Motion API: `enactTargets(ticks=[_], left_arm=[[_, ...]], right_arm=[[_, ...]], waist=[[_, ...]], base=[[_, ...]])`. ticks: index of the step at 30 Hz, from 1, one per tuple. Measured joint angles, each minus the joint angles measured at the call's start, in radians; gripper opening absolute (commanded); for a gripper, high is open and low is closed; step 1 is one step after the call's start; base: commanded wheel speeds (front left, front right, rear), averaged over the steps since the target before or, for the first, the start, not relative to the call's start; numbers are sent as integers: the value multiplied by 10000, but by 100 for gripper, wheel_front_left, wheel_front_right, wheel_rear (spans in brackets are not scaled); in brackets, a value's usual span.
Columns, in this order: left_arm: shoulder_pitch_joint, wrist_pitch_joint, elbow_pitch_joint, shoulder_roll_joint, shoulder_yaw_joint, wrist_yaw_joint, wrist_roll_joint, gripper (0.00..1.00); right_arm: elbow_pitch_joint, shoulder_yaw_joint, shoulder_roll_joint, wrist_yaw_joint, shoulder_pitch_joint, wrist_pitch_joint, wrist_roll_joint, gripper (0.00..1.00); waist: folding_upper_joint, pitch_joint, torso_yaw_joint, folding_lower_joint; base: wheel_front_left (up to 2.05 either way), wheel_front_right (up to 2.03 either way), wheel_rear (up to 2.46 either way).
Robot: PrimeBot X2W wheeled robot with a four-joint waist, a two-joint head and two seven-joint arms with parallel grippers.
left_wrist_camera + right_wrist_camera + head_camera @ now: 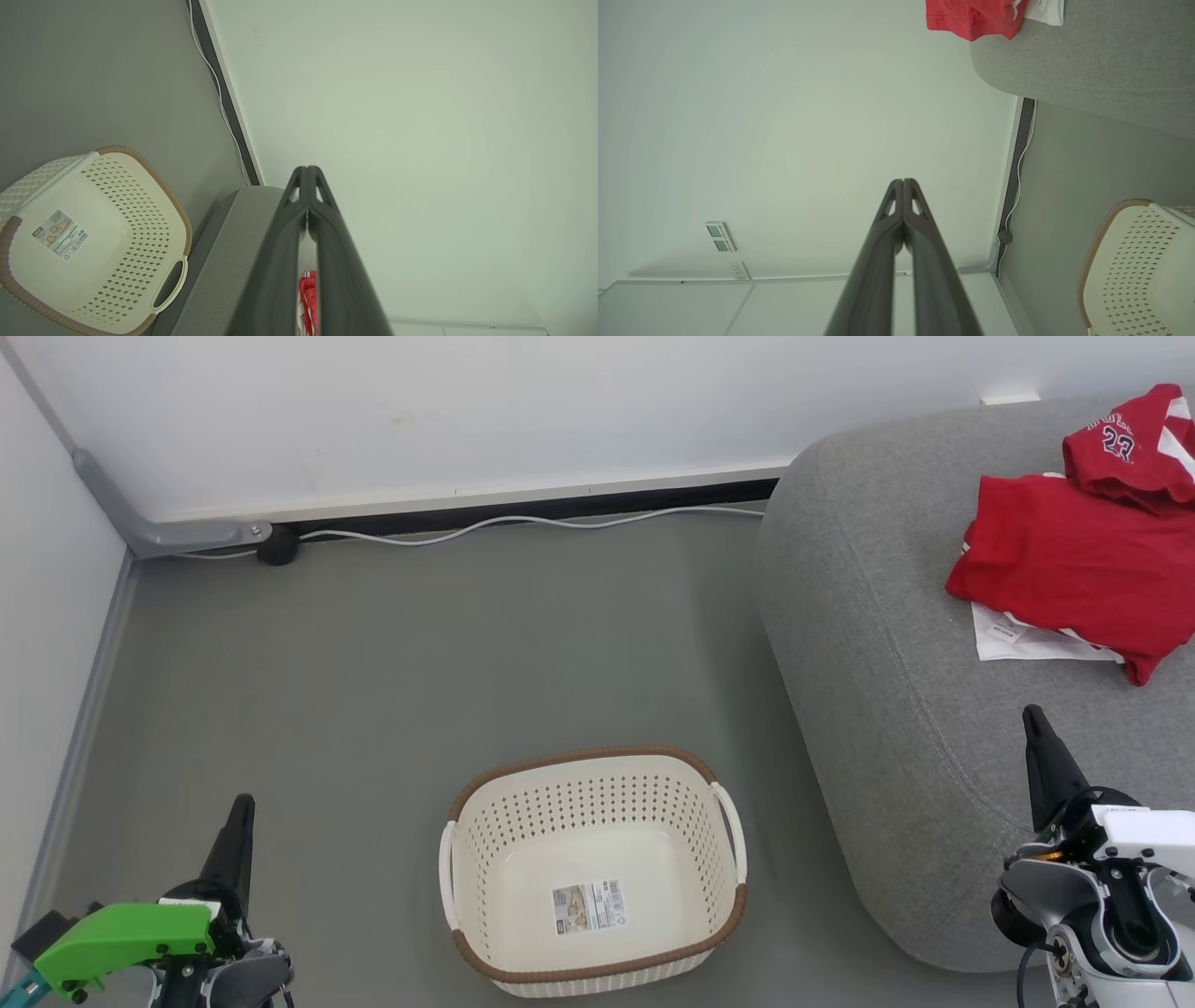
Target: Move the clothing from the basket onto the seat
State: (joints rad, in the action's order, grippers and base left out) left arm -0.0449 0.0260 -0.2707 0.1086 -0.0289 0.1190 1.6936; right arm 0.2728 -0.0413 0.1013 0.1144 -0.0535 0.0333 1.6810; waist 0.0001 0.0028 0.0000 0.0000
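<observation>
Clothing (1074, 555) on seat (887, 663) at 2 o'clock, basket (579, 754) bare. Soft, light, floppy: pinch a raised fold. Left gripper (243, 807), right gripper (1033, 719) both clenched, empty.

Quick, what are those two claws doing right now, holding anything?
The dark two-fingered left claw: closed, holding nothing.
The dark two-fingered right claw: closed, holding nothing.

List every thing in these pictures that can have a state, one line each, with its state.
basket: upright on the floor, empty apart from its sticker
clothing: heaped on the seat
seat: carrying the clothing
left tool: shut, holding nothing
right tool: shut, holding nothing
cable: lying along the wall
</observation>
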Motion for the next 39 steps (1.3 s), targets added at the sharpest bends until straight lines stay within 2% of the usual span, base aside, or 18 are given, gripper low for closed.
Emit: enactTargets(ticks=[39], left_arm=[[-19, 12, -58, -19, 58, 42, 0, 0]], right_arm=[[56, -46, -38, 2, -5, 31, -2, 0]], waist=[[0, -2, 0, 0]], base=[[0, 0, 0]])
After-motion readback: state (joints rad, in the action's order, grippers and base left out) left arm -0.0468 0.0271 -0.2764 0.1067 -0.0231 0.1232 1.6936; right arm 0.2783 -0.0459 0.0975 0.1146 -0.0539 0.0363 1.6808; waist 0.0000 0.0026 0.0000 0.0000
